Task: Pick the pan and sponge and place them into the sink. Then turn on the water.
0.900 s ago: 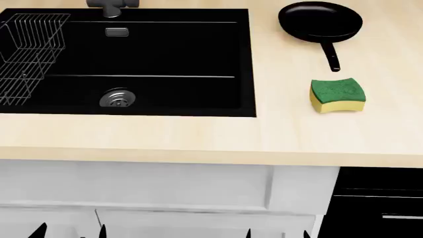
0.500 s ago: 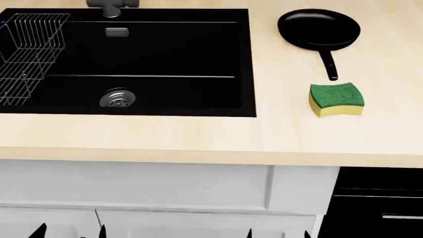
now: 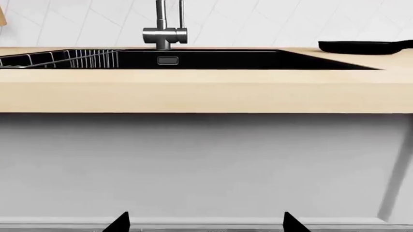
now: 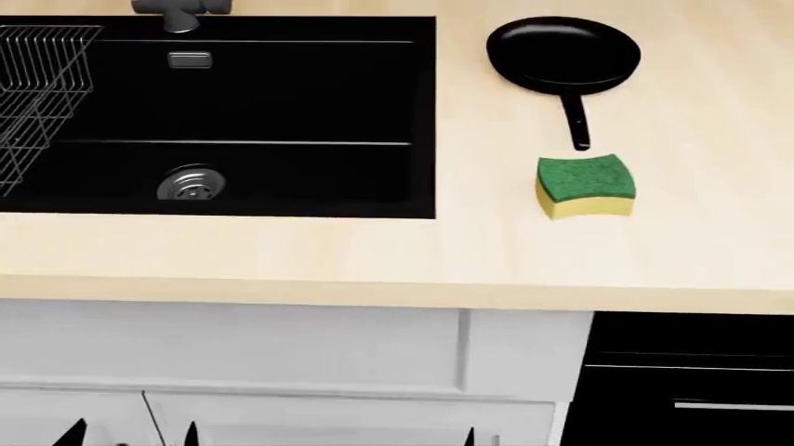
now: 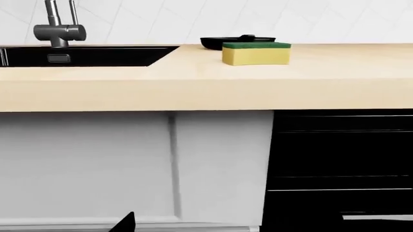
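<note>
Sink (image 4: 297, 102) holds only a wire rack (image 4: 37, 84) at its left end — basin otherwise bare.
Pan (image 4: 564, 54) and sponge (image 4: 586, 186) sit on the worktop (image 4: 372, 251) right of the sink, sponge just beyond the handle tip; both grippers' fingers (image 3: 119, 222) stand apart below the worktop edge.

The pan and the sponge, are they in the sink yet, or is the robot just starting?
Just starting. Nothing looks done: the pan and the sponge both sit on the counter, beside the sink. Nothing is in hand; only gripper tips show, low by the cabinets. Left: move both into the sink, then turn on the tap.
</note>
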